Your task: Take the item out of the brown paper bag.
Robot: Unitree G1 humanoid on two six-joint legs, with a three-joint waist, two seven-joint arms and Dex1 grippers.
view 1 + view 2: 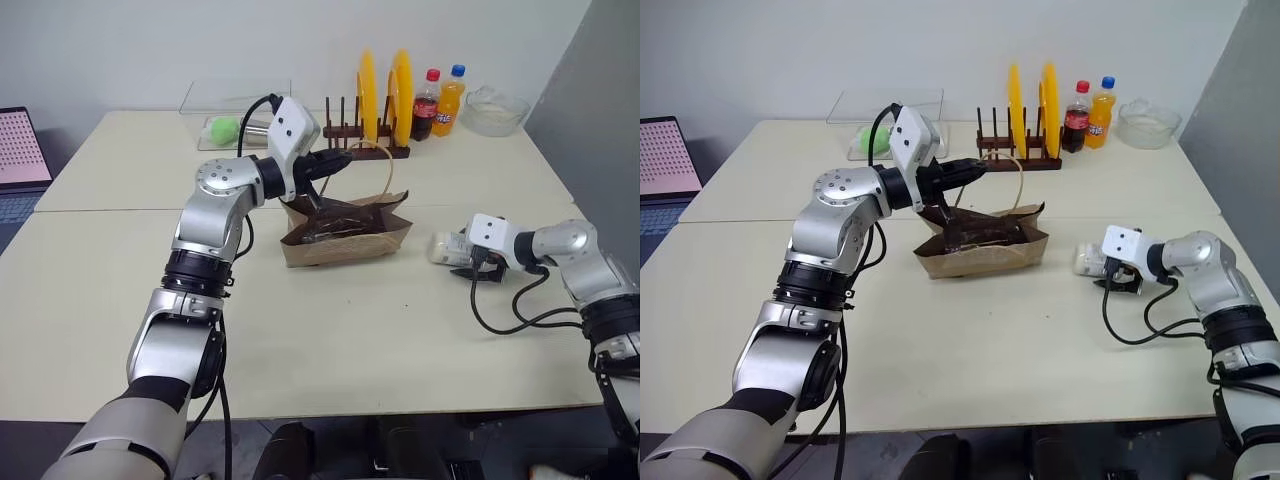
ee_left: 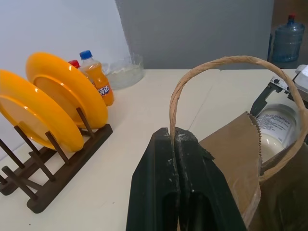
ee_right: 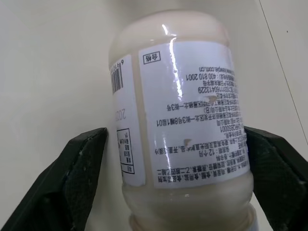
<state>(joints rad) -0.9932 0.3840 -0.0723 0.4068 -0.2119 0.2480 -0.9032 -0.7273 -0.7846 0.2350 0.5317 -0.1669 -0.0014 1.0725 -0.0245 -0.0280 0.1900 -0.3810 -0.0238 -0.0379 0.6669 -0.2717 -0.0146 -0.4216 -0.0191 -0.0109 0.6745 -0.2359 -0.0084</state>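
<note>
- Head views: brown paper bag (image 1: 345,232) is sitting mid-table (image 1: 330,350), crumpled, mouth open, one loop handle (image 2: 216,72) standing up.
- Left gripper (image 1: 335,163) is reaching level over the bag's top, pinching that handle; in the left wrist view the two black fingers (image 2: 159,187) are pressing together with the twisted paper loop rising out from between them.
- Left wrist view is also showing the bag's torn brown edge and, past it, the pale item lying on the table next to the right gripper's frame, which the head views give from farther off.
- Item (image 3: 180,110) is lying out of the bag, on its side on the table, well right of the bag.
- Right gripper (image 1: 1110,272) is sitting low at the item; in the right wrist view the fingers (image 3: 67,178) are standing wide, one on each side of the item, a small gap showing on the one side, the other side looking close or touching, cannot tell.
- Item look, right wrist view: small rounded bottle or jar, creamy-white contents, glossy white label with barcode and small print, neck narrowing at one end; head views are showing just a pale blob.
- Rear of table: wooden dish rack (image 1: 365,150) holding two yellow plates (image 1: 400,95), cola bottle (image 1: 427,103), orange soda bottle (image 1: 450,100), glass bowl (image 1: 495,110), clear container with green ball (image 1: 224,127). Laptop (image 1: 20,150) at far left.
</note>
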